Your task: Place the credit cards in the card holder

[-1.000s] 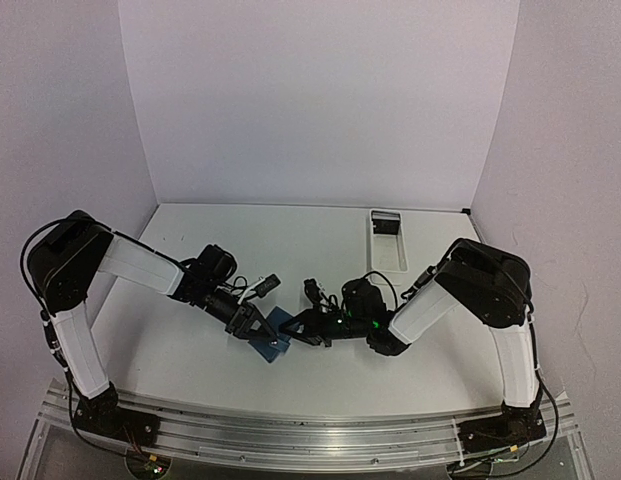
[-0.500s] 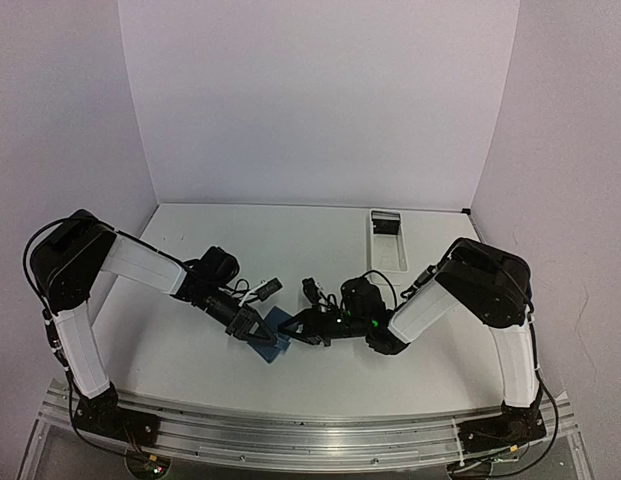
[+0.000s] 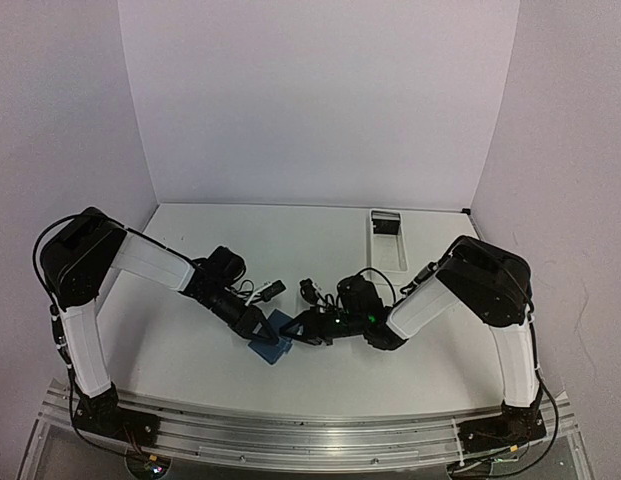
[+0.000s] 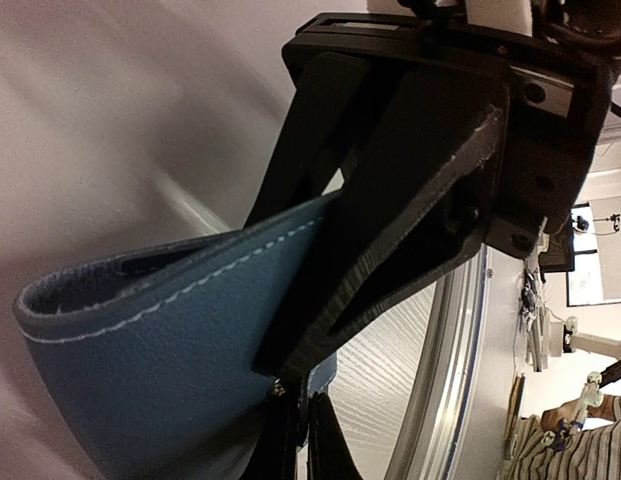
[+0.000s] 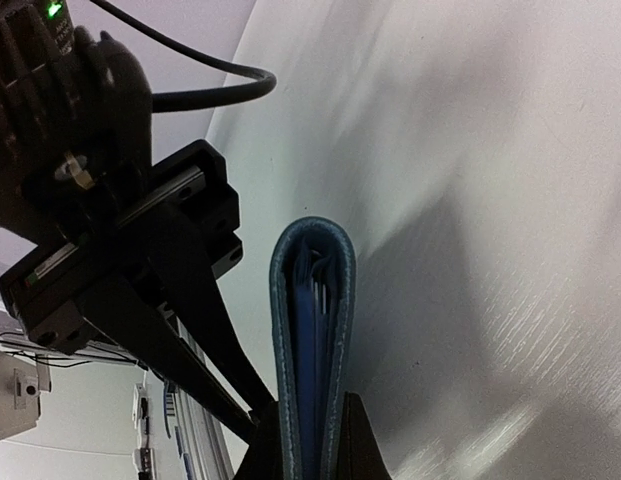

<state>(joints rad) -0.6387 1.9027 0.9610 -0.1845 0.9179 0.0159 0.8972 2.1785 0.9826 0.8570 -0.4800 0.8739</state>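
Shows a small blue leather card holder [image 3: 271,338], pale-stitched, folded shut, on edge at the table's [image 3: 190,360] near middle.

A robotics lab test cell: a white worktop [image 3: 290,235] boxed in by plain white panels [image 3: 310,100]; a left arm [image 3: 140,262] and right arm [image 3: 430,300] bolted to an aluminium rail [image 3: 290,425] with exposed wiring; beyond it, a striped-shirted person [image 4: 578,452] among stands and equipment.

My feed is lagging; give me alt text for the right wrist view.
A folded dark-blue card holder stands edge-on, fold uppermost, its lower end pinched between the fingers of the right gripper. The black left gripper reaches in from the left, its fingers meeting the holder low down. White table behind.
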